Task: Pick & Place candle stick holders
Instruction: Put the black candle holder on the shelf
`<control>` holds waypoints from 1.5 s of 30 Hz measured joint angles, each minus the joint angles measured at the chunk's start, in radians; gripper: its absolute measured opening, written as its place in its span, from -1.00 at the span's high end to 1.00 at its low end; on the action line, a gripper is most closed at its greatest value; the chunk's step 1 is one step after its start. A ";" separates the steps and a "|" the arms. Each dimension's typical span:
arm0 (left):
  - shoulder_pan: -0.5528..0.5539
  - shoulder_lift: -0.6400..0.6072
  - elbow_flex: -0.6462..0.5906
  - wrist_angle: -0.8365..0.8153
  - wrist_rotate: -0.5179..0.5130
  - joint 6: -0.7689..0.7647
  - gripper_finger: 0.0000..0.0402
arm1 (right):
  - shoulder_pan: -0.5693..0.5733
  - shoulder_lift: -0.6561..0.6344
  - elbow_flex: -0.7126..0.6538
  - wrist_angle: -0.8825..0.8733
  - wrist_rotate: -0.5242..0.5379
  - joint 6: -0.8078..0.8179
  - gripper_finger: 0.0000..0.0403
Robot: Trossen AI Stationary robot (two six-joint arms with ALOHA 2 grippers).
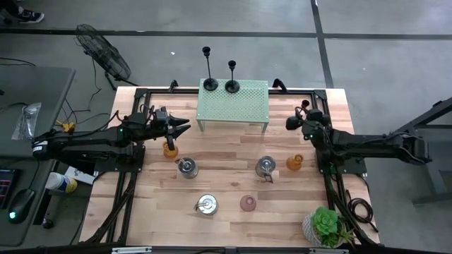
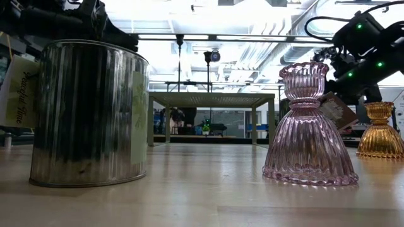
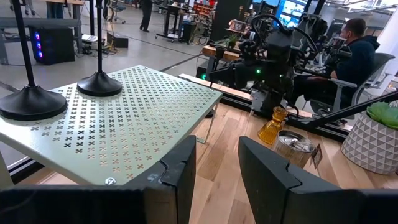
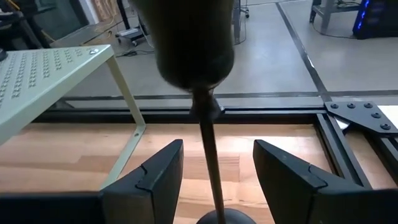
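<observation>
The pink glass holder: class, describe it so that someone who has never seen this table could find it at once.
Start at the wooden table and go to the edge farthest from the green perforated stand. There, just right of a silver tin, stands the pink glass holder. It is ribbed, bell-shaped and pink, whereas the amber glass holder nearby is orange-gold.

black candlesticks [image 1: 207, 70]; pale green cross-perforated shelf [image 1: 233, 106]; pink ribbed holder [image 2: 309, 129].

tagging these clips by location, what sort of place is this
Probably a robotics lab or workshop, not a home. The wooden table sits on a bare concrete floor with taped lines, a person works at a desk beyond it, and more benches and equipment fill the open room behind.
</observation>
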 joint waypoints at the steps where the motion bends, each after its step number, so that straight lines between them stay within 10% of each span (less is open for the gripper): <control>1: 0.000 0.000 0.000 0.000 0.000 0.000 0.41 | -0.005 0.000 0.000 0.004 0.000 0.000 0.08; 19: 0.000 0.000 0.000 0.000 0.000 0.000 0.41 | -0.075 -0.001 0.000 0.045 -0.100 -0.056 0.94; 31: 0.000 0.000 0.000 0.000 0.000 0.000 0.41 | -0.103 -0.013 0.027 0.096 -0.186 -0.156 0.96; 45: 0.000 0.000 0.000 0.000 0.000 0.000 0.41 | -0.102 -0.013 0.388 -0.301 -0.218 -0.215 0.97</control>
